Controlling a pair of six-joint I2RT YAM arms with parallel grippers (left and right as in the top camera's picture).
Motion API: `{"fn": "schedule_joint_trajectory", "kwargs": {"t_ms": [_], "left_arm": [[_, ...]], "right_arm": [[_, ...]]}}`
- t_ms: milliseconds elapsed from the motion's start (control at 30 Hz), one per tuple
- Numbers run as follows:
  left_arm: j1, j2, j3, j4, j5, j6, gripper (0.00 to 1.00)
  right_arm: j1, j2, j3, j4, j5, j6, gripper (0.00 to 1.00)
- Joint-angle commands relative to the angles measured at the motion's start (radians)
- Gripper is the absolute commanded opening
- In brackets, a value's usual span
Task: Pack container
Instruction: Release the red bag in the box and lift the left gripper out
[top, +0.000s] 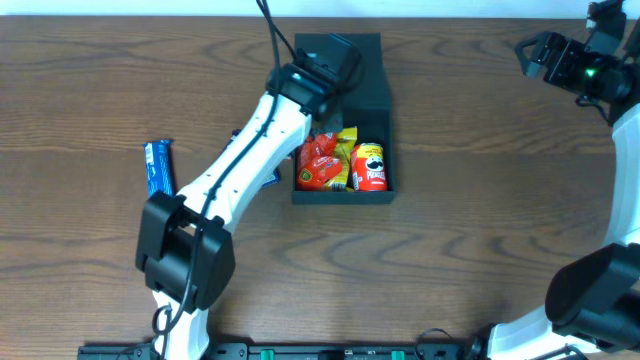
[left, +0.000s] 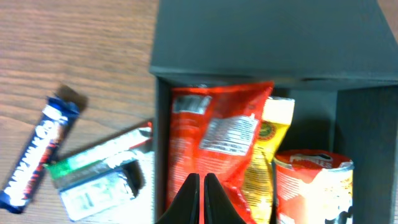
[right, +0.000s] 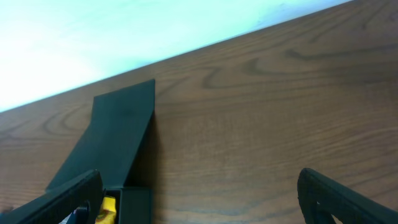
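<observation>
Although most of the print is too small or blurred, one brand reads plainly from overhead: the red can (top: 371, 166) bears the Pringles name and its moustached face. Beside it in the container (top: 342, 198) lie a red bag (top: 318, 165) and a yellow pack (top: 346, 140). That makes three snacks inside, one of each. In the left wrist view the red bag (left: 211, 137) shows a white printed panel, its text unreadable. The yellow pack (left: 266, 146) shows a round green seal, and the can (left: 314, 186) a red band of smeared white letters.

Outside the box, on the wooden table (top: 480, 230), lies one blue bar (top: 158, 167) well to the left. Its white lettering (left: 40, 155) cannot be made out. Closer to the box wall sits a silver-and-green wrapper (left: 99, 174), and whether it is one pack or two cannot be told.

The container sits at the far middle of the table with its flap lid (top: 345, 55) open on the far side. The same lid shows in the right wrist view (right: 118, 137).

The left gripper (left: 201, 186) hangs over the red bag with its two black fingers pressed together on nothing. The right gripper (top: 535, 55) hovers at the far right corner, jaws spread wide and empty (right: 199, 177), well apart from the box
</observation>
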Motion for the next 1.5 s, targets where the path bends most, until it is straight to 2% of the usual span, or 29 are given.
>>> {"fn": "schedule_joint_trajectory", "kwargs": {"t_ms": [0,800,967,1300,1467], "left_arm": [[-0.024,0.028,-0.011,0.006,-0.017,-0.047,0.06],[-0.039,0.203,-0.021,0.011,-0.021,-0.014,0.06],[-0.039,0.264,-0.021,0.034,0.053,-0.013,0.06],[-0.039,0.304,-0.02,0.056,0.07,0.003,0.06],[-0.039,0.255,0.002,0.085,0.095,0.106,0.06]], "right_arm": [[-0.007,-0.018,0.001,0.003,-0.008,-0.013,0.99],[-0.007,-0.018,0.001,-0.017,-0.008,-0.014,0.99],[-0.007,-0.018,0.001,-0.016,-0.008,-0.014,0.99],[-0.007,-0.018,0.001,-0.014,-0.008,-0.014,0.99],[-0.007,-0.018,0.001,-0.003,-0.008,-0.014,0.99]]}}
